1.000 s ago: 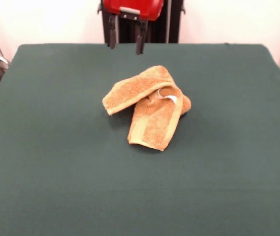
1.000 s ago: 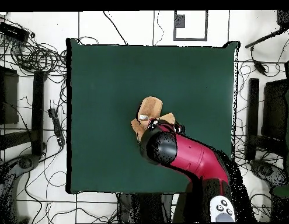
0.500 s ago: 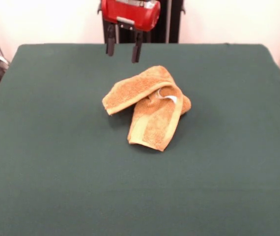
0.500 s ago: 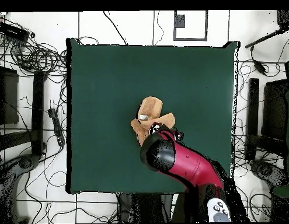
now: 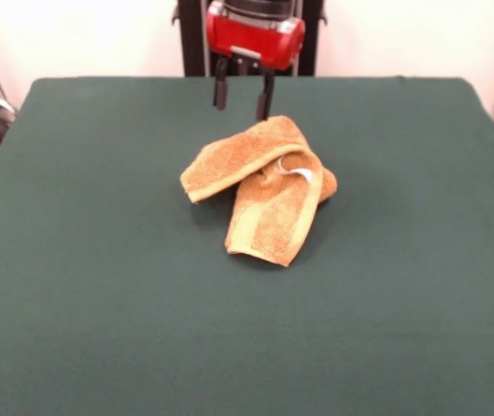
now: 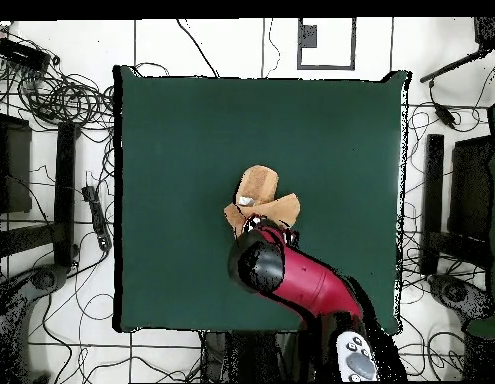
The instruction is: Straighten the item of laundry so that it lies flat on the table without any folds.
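Observation:
The item of laundry is an orange-tan terry towel, folded over itself into overlapping lobes with a small white tag showing, near the middle of the dark green table. From above, the towel lies just beyond the red arm, which hides its near edge. My gripper hangs open above the towel's far edge, its two black fingers apart with nothing between them. It does not touch the cloth.
The red and black arm reaches over the table's near-base half in the overhead view. Cables and black stands lie on the floor around the table edges.
The gripper has moved rightward in the front view and come down toward the towel's far edge. The towel has not moved.

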